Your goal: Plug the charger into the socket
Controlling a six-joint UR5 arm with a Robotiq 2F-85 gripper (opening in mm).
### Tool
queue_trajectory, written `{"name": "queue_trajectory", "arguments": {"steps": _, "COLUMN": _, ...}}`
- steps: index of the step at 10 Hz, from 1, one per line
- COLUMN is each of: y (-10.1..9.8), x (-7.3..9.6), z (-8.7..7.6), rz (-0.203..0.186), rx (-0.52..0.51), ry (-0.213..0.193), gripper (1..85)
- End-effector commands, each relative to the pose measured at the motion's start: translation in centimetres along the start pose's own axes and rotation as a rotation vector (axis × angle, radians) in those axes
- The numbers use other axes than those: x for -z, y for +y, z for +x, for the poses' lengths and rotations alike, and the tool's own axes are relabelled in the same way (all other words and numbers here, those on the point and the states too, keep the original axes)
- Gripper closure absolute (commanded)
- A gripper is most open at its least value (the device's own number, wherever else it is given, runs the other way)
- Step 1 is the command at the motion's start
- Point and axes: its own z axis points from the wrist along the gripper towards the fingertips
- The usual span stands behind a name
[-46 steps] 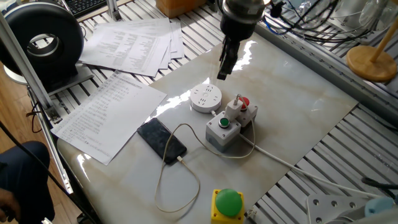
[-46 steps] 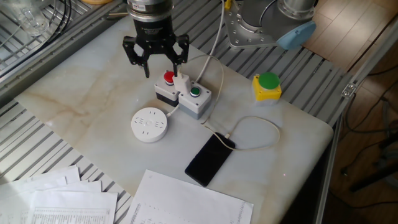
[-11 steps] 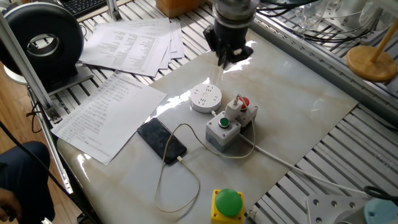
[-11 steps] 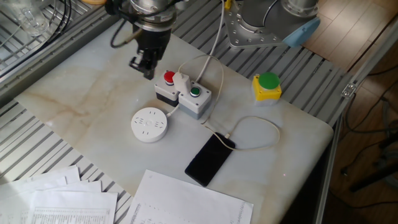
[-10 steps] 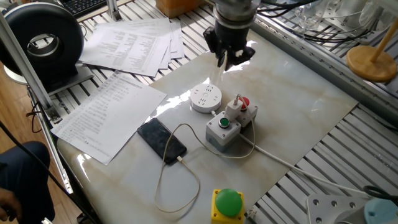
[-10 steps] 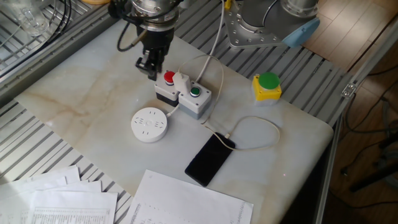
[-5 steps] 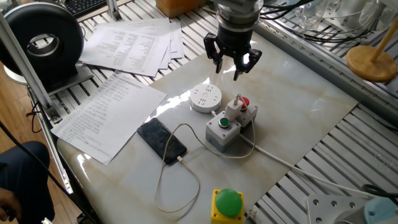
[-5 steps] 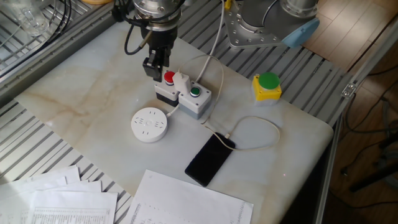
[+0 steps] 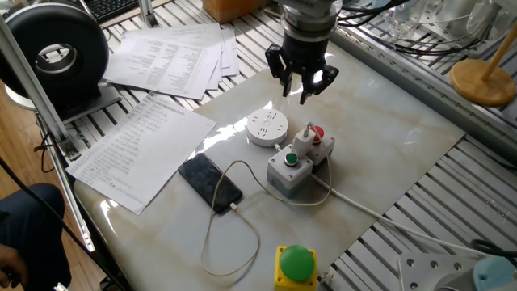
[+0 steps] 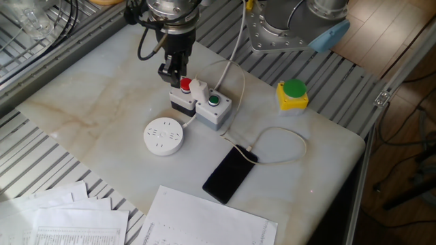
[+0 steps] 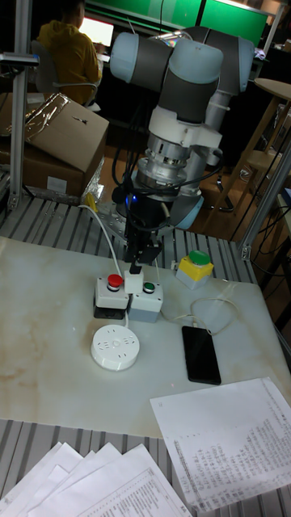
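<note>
The charger [image 9: 304, 139] is a small white cube standing on top of the two grey button boxes; it also shows as the charger [image 10: 198, 89] and the charger [image 11: 134, 280]. Its thin white cable [image 9: 212, 240] loops to a black smartphone [image 9: 210, 182]. The round white socket [image 9: 267, 127] lies on the marble slab just left of the boxes, also seen as the socket [image 10: 163, 135] and the socket [image 11: 114, 346]. My gripper [image 9: 297, 90] hangs open just above and behind the charger, nothing between its fingers. The other fixed view shows the gripper [image 10: 172, 78] edge-on beside the red button.
Grey boxes carry a green button [image 9: 290, 159] and a red button [image 9: 317, 132]. A yellow box with a green dome [image 9: 295, 263] sits at the slab's near edge. Paper sheets [image 9: 137, 145] lie to the left, a black round device [image 9: 56, 52] at the far left, a wooden stand [image 9: 483, 81] at the right.
Over the last second the gripper swung round its axis, so its open fingers now show spread in one fixed view, and it shifted toward the charger. The charger and socket have not moved.
</note>
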Motion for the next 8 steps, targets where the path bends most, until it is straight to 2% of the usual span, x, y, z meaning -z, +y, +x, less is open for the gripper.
{"name": "queue_trajectory", "arguments": {"steps": 1, "y": -0.3, "x": 0.1, "z": 0.9, "rz": 0.012, "rx": -0.027, "ry": 0.033, "gripper": 46.7}}
{"name": "queue_trajectory", "arguments": {"steps": 2, "y": -0.2, "x": 0.1, "z": 1.0, "rz": 0.008, "rx": -0.016, "ry": 0.035, "gripper": 44.7}}
{"name": "queue_trajectory", "arguments": {"steps": 3, "y": 0.2, "x": 0.1, "z": 0.5, "rz": -0.008, "rx": -0.008, "ry": 0.015, "gripper": 41.3}}
{"name": "queue_trajectory", "arguments": {"steps": 4, "y": 1.2, "x": -0.3, "z": -0.1, "rz": -0.028, "rx": 0.005, "ry": -0.004, "gripper": 33.3}}
{"name": "queue_trajectory", "arguments": {"steps": 5, "y": 2.3, "x": -1.0, "z": -0.6, "rz": -0.026, "rx": 0.004, "ry": -0.02, "gripper": 30.7}}
{"name": "queue_trajectory", "arguments": {"steps": 8, "y": 4.8, "x": -2.0, "z": -1.3, "rz": -0.019, "rx": -0.098, "ry": -0.068, "gripper": 30.0}}
